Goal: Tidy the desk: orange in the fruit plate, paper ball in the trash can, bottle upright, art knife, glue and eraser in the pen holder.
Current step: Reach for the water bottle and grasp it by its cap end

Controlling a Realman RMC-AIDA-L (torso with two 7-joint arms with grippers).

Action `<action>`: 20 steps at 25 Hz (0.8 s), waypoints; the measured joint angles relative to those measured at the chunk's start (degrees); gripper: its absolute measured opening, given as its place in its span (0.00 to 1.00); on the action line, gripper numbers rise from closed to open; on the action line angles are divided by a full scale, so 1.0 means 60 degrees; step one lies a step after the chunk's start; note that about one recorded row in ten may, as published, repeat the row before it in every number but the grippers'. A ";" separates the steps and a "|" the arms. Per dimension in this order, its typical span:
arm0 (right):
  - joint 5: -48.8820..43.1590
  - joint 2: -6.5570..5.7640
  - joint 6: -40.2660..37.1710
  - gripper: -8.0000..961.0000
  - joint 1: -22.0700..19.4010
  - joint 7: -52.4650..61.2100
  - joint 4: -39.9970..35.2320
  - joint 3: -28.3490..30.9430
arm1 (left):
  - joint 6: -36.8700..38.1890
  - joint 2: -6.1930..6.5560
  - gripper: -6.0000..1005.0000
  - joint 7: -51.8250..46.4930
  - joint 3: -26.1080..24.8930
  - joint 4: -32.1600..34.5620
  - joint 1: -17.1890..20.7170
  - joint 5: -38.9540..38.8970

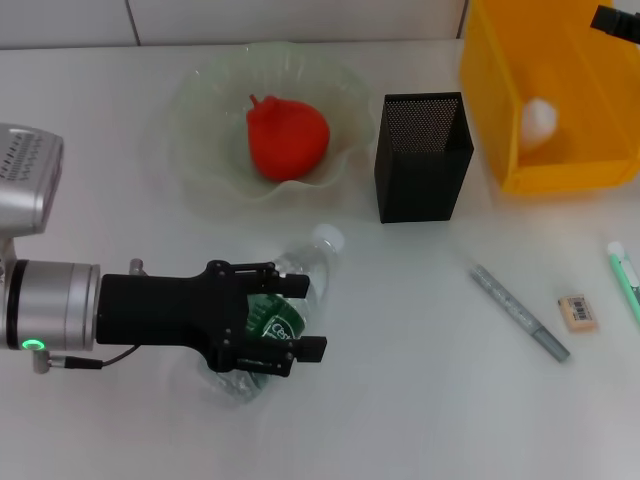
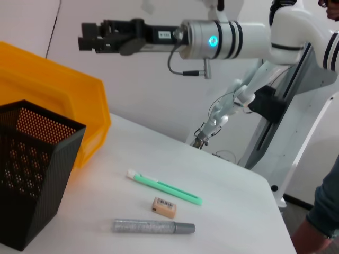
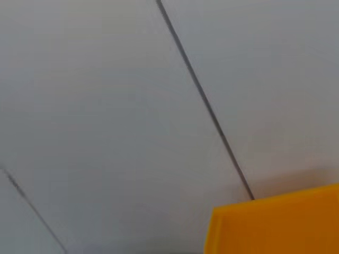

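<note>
A clear bottle (image 1: 322, 252) with a green label lies slanted on the table, cap toward the plate. My left gripper (image 1: 285, 318) reaches in from the left and is open over its middle. An orange-red fruit (image 1: 287, 137) sits in the glass plate (image 1: 200, 120). A white paper ball (image 1: 540, 120) lies in the yellow bin (image 1: 560, 175). The black mesh pen holder (image 1: 423, 155) (image 2: 32, 169) stands upright. The grey glue stick (image 1: 520, 312) (image 2: 153, 227), eraser (image 1: 577, 312) (image 2: 164, 207) and green art knife (image 1: 625, 275) (image 2: 164, 185) lie at the right. My right gripper (image 1: 615, 20) (image 2: 87, 39) hangs above the bin.
The yellow bin also shows in the left wrist view (image 2: 53, 100) and in the right wrist view (image 3: 275, 225). The table's right edge (image 2: 275, 196) runs close behind the small items. A person's leg (image 2: 323, 222) stands beyond that edge.
</note>
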 joint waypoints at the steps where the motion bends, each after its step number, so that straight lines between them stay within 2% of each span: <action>1: 0.0074 -0.0004 -0.0238 0.71 -0.0087 -0.0033 -0.0085 0.0015 | 0.0067 0.0014 0.83 -0.0069 -0.0042 0.0012 -0.0006 -0.0001; 2: 0.0322 -0.0023 -0.1155 0.71 -0.0287 -0.0345 -0.0304 0.0196 | 0.0119 0.0041 0.82 -0.0163 -0.0081 0.0034 -0.0010 -0.0005; 3: 0.0322 -0.0023 -0.1155 0.71 -0.0287 -0.0345 -0.0304 0.0196 | 0.0222 0.0068 0.82 -0.0291 -0.0146 0.0057 -0.0015 -0.0008; 5: 0.0466 -0.0058 -0.2372 0.71 -0.0445 -0.0925 -0.0446 0.0602 | 0.0338 0.0107 0.82 -0.0417 -0.0269 0.0076 -0.0019 -0.0014; 6: 0.0500 -0.0090 -0.3328 0.71 -0.0513 -0.1380 -0.0474 0.0911 | 0.0338 0.0107 0.82 -0.0417 -0.0269 0.0076 -0.0019 -0.0014; 7: 0.0502 -0.0148 -0.4789 0.71 -0.0641 -0.2160 -0.0431 0.1440 | 0.0538 0.0205 0.82 -0.1016 -0.0672 0.0185 -0.0020 -0.0018; 8: 0.0502 -0.0148 -0.4789 0.71 -0.0641 -0.2160 -0.0431 0.1440 | 0.0546 0.0228 0.82 -0.1160 -0.0721 0.0229 -0.0023 -0.0019; 11: 0.0471 -0.0260 -0.6892 0.71 -0.0978 -0.3674 -0.0012 0.2064 | 0.0628 0.0293 0.82 -0.1987 -0.0830 0.0537 -0.0056 -0.0018; 12: 0.0458 -0.0363 -0.7689 0.71 -0.1271 -0.4611 0.0440 0.2195 | 0.0678 0.0301 0.82 -0.2309 -0.0866 0.0680 -0.0080 -0.0022; 15: 0.0439 -0.0476 -0.8101 0.71 -0.1554 -0.5301 0.0931 0.2255 | 0.0925 0.0226 0.82 -0.3625 -0.0867 0.1479 -0.0220 0.0004; 16: 0.0404 -0.0524 -0.8158 0.71 -0.1656 -0.5459 0.1130 0.2295 | 0.0956 0.0157 0.82 -0.4241 -0.0809 0.1914 -0.0281 0.0096; 17: 0.0271 -0.0593 -0.8216 0.71 -0.1815 -0.5696 0.1465 0.2432 | 0.0886 0.0009 0.82 -0.5514 -0.0614 0.2878 -0.0427 0.0387; 18: 0.0271 -0.0593 -0.8216 0.71 -0.1815 -0.5696 0.1465 0.2432 | 0.0886 0.0009 0.82 -0.5514 -0.0614 0.2878 -0.0427 0.0387; 20: -0.0007 -0.0614 -0.8205 0.71 -0.1886 -0.5844 0.1694 0.2662 | 0.0632 -0.0072 0.82 -0.6581 -0.0261 0.3666 -0.0569 0.0595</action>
